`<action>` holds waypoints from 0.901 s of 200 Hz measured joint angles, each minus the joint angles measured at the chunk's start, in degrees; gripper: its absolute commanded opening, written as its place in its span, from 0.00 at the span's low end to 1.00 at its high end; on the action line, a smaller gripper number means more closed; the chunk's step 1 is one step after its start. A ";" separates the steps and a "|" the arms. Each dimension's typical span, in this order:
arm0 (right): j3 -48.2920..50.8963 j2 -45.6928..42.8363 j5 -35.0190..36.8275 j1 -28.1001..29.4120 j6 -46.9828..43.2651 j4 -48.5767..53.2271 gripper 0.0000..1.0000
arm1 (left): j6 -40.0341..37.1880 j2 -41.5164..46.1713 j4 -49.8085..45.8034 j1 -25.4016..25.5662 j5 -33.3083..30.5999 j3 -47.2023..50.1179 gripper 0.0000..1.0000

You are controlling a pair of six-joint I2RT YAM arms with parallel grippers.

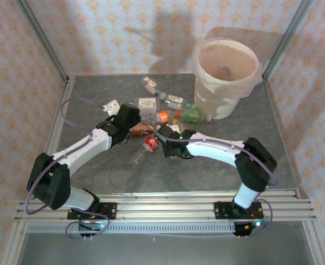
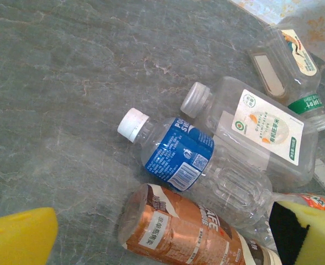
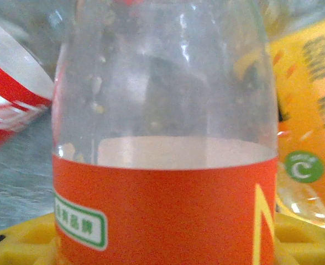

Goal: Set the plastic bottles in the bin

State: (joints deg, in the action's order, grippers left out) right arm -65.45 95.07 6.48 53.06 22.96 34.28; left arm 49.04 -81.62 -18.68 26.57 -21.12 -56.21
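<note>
Both arms share one build: glossy white shells between chunky black joint housings. Directly behind the left gripper (image 1: 134,122) sits a black wrist block, then a white forearm (image 1: 88,144). A lilac cable (image 1: 63,113) loops out to that claw's side and runs back toward the shoulder. The right gripper (image 1: 167,148) has a matching black wrist behind it, carrying a small green light (image 1: 181,136). At the claw tips are yellow foam pads (image 2: 19,237), black-backed on the inner edge. The right claw's pads (image 3: 19,245) show a moulded waffle grid.
</note>
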 measured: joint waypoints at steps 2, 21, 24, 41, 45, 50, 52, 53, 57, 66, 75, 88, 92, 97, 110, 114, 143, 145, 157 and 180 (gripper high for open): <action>0.02 -0.44 0.17 0.00 -0.11 -0.07 0.42 | 0.00 -0.09 0.00 0.00 0.07 0.00 1.00; 0.26 -3.96 1.53 0.00 -0.72 -1.18 0.41 | 0.00 -0.63 -0.04 0.00 0.63 0.00 1.00; 0.35 -4.44 1.75 0.00 -0.81 -1.36 0.41 | 0.00 -0.63 -0.04 0.00 0.74 0.00 1.00; 0.63 -6.86 2.99 0.00 -1.62 -2.29 0.41 | 0.02 -0.63 -0.02 0.00 1.03 0.00 1.00; 0.66 -7.39 3.28 0.00 -1.84 -2.54 0.41 | 0.00 -0.63 -0.02 0.00 1.03 0.00 1.00; 0.70 -8.02 3.67 0.00 -2.12 -2.84 0.41 | 0.00 -0.61 -0.02 0.00 1.03 0.00 1.00; 0.70 -8.20 3.74 0.00 -2.16 -2.89 0.41 | 0.02 -0.61 -0.02 0.00 1.03 0.02 1.00; 0.70 -8.39 3.85 0.00 -2.27 -3.02 0.41 | 0.02 -0.61 -0.02 0.00 1.03 0.02 1.00; 0.74 -8.85 4.15 0.00 -2.49 -3.30 0.41 | 0.02 -0.61 -0.02 0.00 1.03 0.02 1.00; 0.83 -10.01 4.70 0.00 -3.06 -3.98 0.40 | 0.02 -0.61 -0.02 0.00 1.03 0.02 1.00; 1.18 -11.23 5.16 -0.02 -3.78 -4.96 0.40 | 0.02 -0.61 -0.02 0.00 1.03 0.02 1.00; 2.14 -13.09 5.70 -0.15 -4.94 -6.82 0.39 | 0.00 -0.61 -0.02 0.00 1.03 0.02 1.00; 2.56 -13.73 5.81 -0.24 -5.29 -7.48 0.39 | 0.00 -0.61 -0.02 0.00 1.03 0.02 1.00; 2.95 -14.27 5.84 -0.42 -5.66 -8.07 0.39 | 0.02 -0.61 -0.02 0.00 1.03 0.02 1.00; 3.89 -15.56 5.97 -1.29 -6.56 -9.64 0.38 | 0.00 -0.61 -0.02 0.00 1.05 0.02 1.00; 4.07 -15.85 5.99 -1.62 -6.78 -10.08 0.38 | 0.00 -0.61 -0.02 0.00 1.05 0.02 1.00; 4.85 -17.88 5.92 -4.13 -10.58 -14.62 0.38 | 0.02 -0.61 -0.02 0.00 1.22 0.02 1.00; 4.90 -18.03 5.90 -4.20 -10.80 -14.88 0.38 | 0.00 -0.61 -0.02 0.00 1.25 0.02 1.00; 4.94 -19.19 5.33 -4.96 -13.35 -17.03 0.38 | 0.00 -0.61 -0.02 0.00 1.25 0.02 1.00; 4.39 -21.24 4.20 -7.17 -18.62 -20.04 0.38 | 0.00 -0.61 -0.02 0.00 1.25 0.02 1.00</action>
State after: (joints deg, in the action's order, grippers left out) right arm -61.06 73.82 10.68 45.89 4.34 14.24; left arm 49.04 -82.24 -18.70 26.57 -19.88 -56.18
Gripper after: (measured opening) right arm 0.569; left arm 0.994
